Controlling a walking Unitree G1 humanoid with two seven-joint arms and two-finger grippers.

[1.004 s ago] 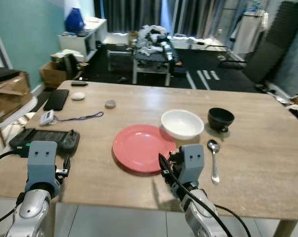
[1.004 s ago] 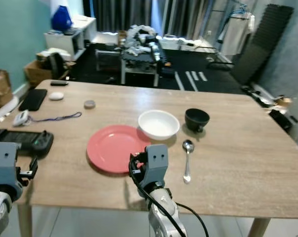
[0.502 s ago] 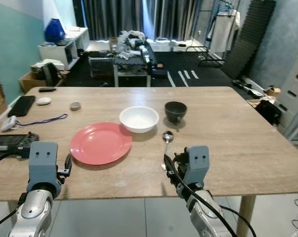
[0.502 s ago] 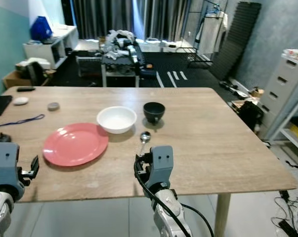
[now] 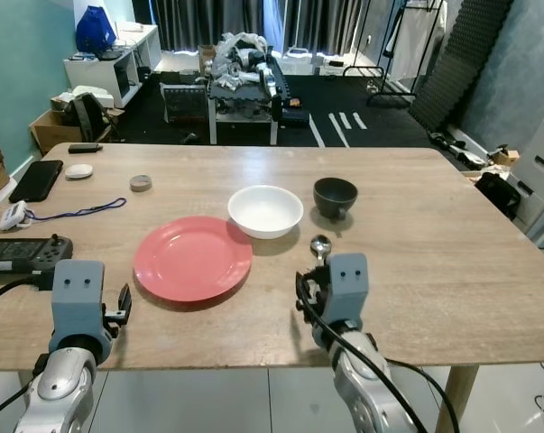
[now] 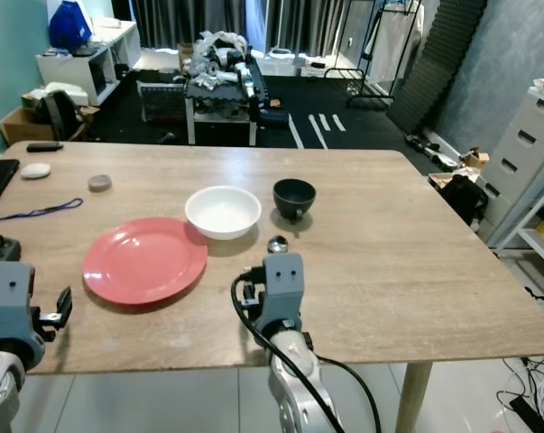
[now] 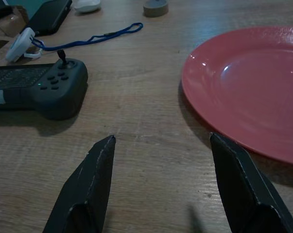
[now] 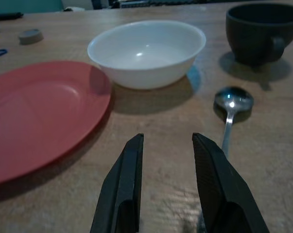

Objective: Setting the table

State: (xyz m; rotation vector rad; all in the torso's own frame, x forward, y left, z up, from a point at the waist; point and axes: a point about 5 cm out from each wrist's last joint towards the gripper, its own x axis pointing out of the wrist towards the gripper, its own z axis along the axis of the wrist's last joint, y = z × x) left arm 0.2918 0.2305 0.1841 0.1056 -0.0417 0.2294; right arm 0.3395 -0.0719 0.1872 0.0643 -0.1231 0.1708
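— Where's the spoon [image 8: 228,113]?
— On the bench [image 5: 452,244], beside the white bowl [image 5: 265,209] — handle likely hidden behind the right claw [image 8: 164,182].
— Claws?
— Right claw and left claw [image 7: 163,187] both spread, holding nothing.

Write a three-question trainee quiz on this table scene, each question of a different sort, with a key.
1. True or false: the white bowl sits on the red plate.
2. Which lies nearest the right hand? A. spoon B. phone C. blue lanyard
3. Fill in: the dark cup stands on the bowl's ____ side, by the robot's own sides.

Key: 1. False, it rests on the table beside the plate. 2. A. 3. right.
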